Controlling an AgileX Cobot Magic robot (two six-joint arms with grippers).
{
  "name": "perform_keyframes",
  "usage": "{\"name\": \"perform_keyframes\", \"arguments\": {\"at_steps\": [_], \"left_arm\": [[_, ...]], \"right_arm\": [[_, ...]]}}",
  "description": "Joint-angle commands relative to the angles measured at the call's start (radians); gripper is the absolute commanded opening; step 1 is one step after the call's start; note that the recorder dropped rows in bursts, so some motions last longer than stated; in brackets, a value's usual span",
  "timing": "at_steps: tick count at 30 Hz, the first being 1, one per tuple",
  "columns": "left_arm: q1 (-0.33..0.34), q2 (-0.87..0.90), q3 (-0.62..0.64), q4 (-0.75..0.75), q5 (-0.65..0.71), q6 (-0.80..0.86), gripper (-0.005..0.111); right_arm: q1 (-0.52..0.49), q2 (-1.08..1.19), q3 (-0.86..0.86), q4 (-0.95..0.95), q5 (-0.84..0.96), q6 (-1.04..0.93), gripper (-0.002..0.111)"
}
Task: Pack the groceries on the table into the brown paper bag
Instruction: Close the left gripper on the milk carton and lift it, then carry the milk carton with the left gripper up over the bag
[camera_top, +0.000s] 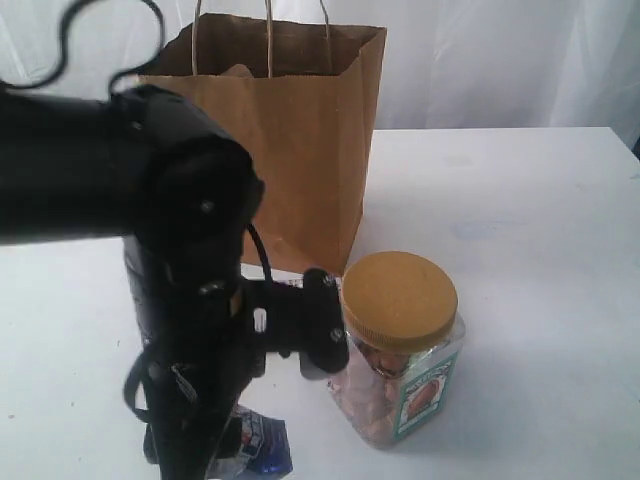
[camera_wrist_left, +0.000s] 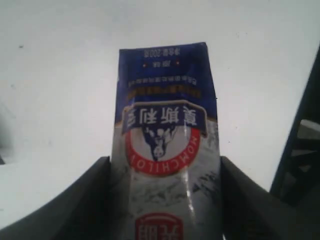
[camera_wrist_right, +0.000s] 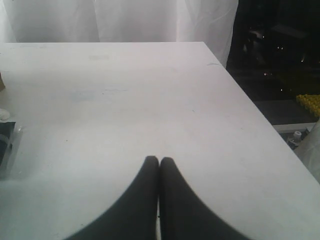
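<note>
Packing underway: left gripper (camera_wrist_left: 162, 167) clamped on navy packet (camera_wrist_left: 165, 100); jar (camera_top: 400, 345) just beside it on table (camera_top: 540, 250), unpacked; paper bag (camera_top: 290, 150) beyond; right gripper (camera_wrist_right: 159, 162) closed, empty

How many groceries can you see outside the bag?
2. The jar stands on the table in front of the bag; the packet is between the left jaws. The arm may hide others.

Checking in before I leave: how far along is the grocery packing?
Done: unclear; something tan peeks inside the brown paper bag. In hand: left gripper clamps the navy packet. Remaining: yellow-lidded jar on the table; right gripper shut, empty.
</note>
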Motion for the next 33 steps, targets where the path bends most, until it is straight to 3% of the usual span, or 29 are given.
{"name": "perform_keyframes", "arguments": {"at_steps": [1, 7, 13, 21, 26, 29, 33], "left_arm": [[0.001, -0.16, -0.008, -0.003, 0.044, -0.146, 0.0], [0.001, -0.405, -0.03, 0.046, 0.088, -0.213, 0.0], [0.001, -0.633, -0.072, 0.246, 0.017, -0.236, 0.0], [0.001, -0.741, -0.072, 0.786, -0.292, -0.562, 0.0], [0.004, -0.659, -0.072, 1.109, -0.465, -0.614, 0.0], [0.07, -0.571, -0.072, 1.277, -0.491, -0.636, 0.0], [0.296, -0.457, -0.079, 1.301, -0.637, -0.886, 0.0]], "right_arm": [[0.001, -0.004, 0.002, -0.002, -0.009, -0.004, 0.0], [0.001, -0.004, 0.002, -0.002, -0.009, -0.004, 0.0], [0.001, -0.004, 0.002, -0.002, -0.009, -0.004, 0.0], [0.001, -0.004, 0.002, -0.002, -0.009, -0.004, 0.0], [0.001, -0.004, 0.002, -0.002, -0.009, -0.004, 0.0], [0.001, -0.004, 0.002, -0.002, -0.009, -0.004, 0.0], [0.001, -0.004, 0.002, -0.002, -0.009, -0.004, 0.0]]}}
